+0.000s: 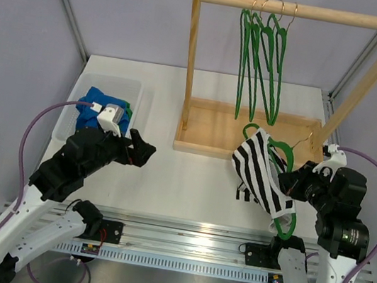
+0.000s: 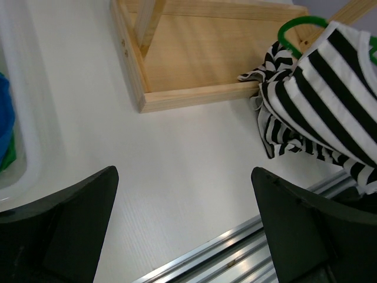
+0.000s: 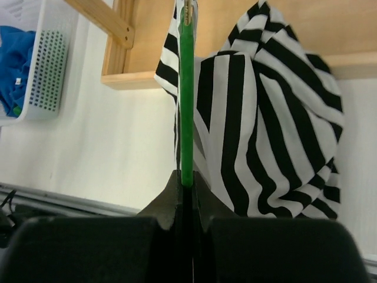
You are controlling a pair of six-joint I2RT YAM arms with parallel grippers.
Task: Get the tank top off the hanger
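Note:
A black-and-white striped tank top (image 1: 263,176) hangs on a green hanger (image 1: 285,227) held above the table in front of the wooden rack. My right gripper (image 1: 291,183) is shut on the hanger's bar (image 3: 187,106), the tank top (image 3: 265,112) draped to its right in the right wrist view. My left gripper (image 1: 145,152) is open and empty at mid-left, well apart from the tank top (image 2: 321,97), which shows at the upper right of the left wrist view with the hanger's green looped end.
A wooden rack (image 1: 306,11) with several empty green hangers (image 1: 262,60) stands at the back; its base tray (image 1: 209,127) lies on the table. A white basket (image 1: 138,94) with blue cloth (image 1: 97,105) sits at the left. A metal rail (image 1: 179,244) runs along the near edge.

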